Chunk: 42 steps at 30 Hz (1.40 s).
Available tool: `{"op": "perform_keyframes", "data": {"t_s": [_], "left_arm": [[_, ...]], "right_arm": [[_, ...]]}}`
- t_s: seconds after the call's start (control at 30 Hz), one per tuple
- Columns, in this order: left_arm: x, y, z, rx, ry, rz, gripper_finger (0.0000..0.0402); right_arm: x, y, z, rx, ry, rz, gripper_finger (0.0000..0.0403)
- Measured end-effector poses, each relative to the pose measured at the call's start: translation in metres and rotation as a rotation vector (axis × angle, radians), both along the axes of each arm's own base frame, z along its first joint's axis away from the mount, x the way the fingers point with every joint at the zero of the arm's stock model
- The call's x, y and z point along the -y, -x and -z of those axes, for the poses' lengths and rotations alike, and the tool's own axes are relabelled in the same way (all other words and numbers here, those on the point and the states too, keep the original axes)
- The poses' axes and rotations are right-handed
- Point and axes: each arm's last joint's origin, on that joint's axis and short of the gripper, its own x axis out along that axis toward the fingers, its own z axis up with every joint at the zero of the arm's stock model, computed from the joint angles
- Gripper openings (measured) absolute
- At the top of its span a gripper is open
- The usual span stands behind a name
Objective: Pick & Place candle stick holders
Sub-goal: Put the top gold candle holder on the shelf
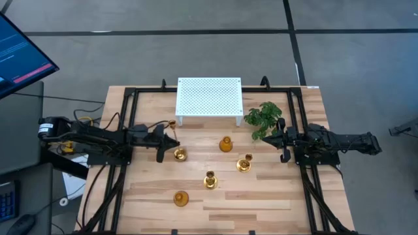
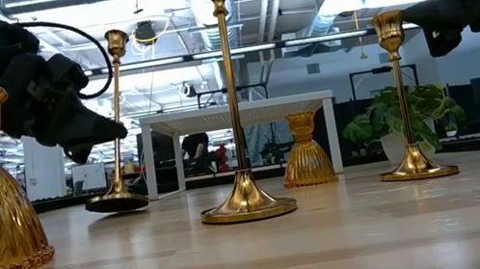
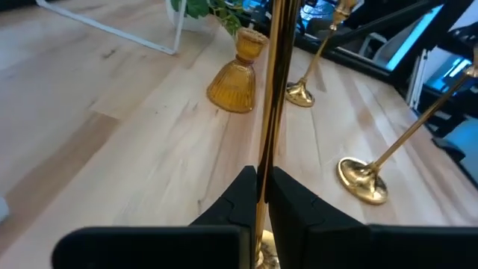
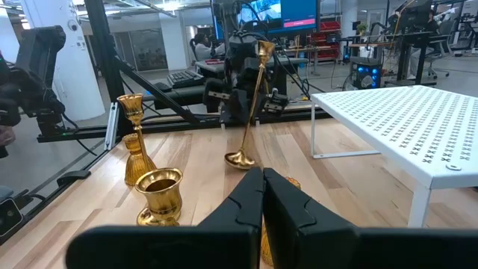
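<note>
Five gold candle stick holders are on the wooden table (image 1: 274, 202). Two short bulbous ones stand at the centre (image 1: 226, 144) and near the front edge (image 1: 181, 198). Two tall thin ones (image 1: 243, 163) (image 1: 209, 179) stand on their round bases between them. My left gripper (image 1: 170, 146) is shut on the third tall holder (image 2: 117, 116), which leans. My right gripper (image 1: 282, 145) is shut and empty, raised beside the green plant (image 1: 264, 119) at the table's right. My left gripper pinches the tall holder's thin stem (image 3: 263, 175) between its two fingers, about midway up the stem, well above the round base (image 2: 117, 202). The fingers come about level from the table's left and lie across the stem. The holder is tilted; whether its base rim touches the table, I cannot tell.
A white perforated stand (image 1: 209, 98) stands at the table's far middle, just behind the held holder. Black frame rails (image 1: 124, 130) run along both sides of the table. There is bare wood at the front right.
</note>
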Motion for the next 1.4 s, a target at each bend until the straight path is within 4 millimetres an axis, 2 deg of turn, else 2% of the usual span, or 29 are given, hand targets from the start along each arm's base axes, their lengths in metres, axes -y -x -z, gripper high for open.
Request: {"op": "perform_keyframes", "data": {"t_s": [0.33,0.47,0.9,1.07,1.17,1.4], "left_arm": [[0.003,-0.017,-0.046,0.146,-0.022,0.17,0.0021],[0.004,-0.022,-0.068,0.214,-0.095,0.216,0.0021],[-0.002,-0.037,-0.148,0.3,-0.28,0.168,0.0022],[-0.018,-0.04,-0.178,0.32,-0.359,0.064,0.0022],[-0.035,-0.043,-0.19,0.319,-0.377,-0.019,0.0022],[-0.087,-0.057,-0.198,0.247,-0.343,-0.21,0.0022]], "right_arm": [[0.0,0.0,0.0,0.0,0.0,-0.001,0.0],[0.0,0.0,0.0,0.0,0.0,0.0,0.0],[0.0,0.0,0.0,0.0,0.0,0.0,0.0],[0.0,0.0,0.0,0.0,0.0,0.0,0.0],[0.0,0.0,0.0,0.0,0.0,-0.001,0.0],[0.0,0.0,0.0,0.0,0.0,0.0,0.0]]}}
